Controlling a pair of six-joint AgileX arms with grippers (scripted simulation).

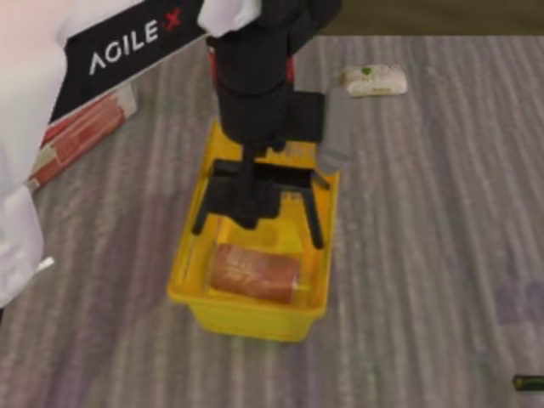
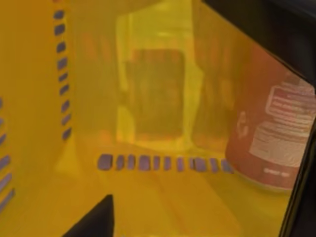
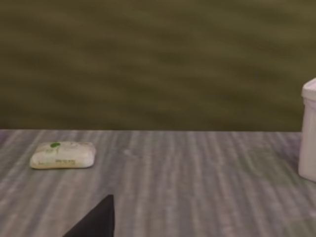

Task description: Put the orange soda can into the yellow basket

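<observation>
While on its side in the yellow basket (image 1: 197, 297), orange soda can (image 1: 255, 272); left gripper (image 1: 257, 208) above, jaws spread, empty.

Your left arm reaches in from ten o'clock, its gripper (image 1: 255, 200) pointing down with fingers spread wide; your right arm is out of sight.

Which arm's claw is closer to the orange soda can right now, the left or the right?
Left. The left claw hangs over the yellow basket, just above the orange soda can lying inside. The right claw is out of the top view, facing a white packet elsewhere on the table.
</observation>
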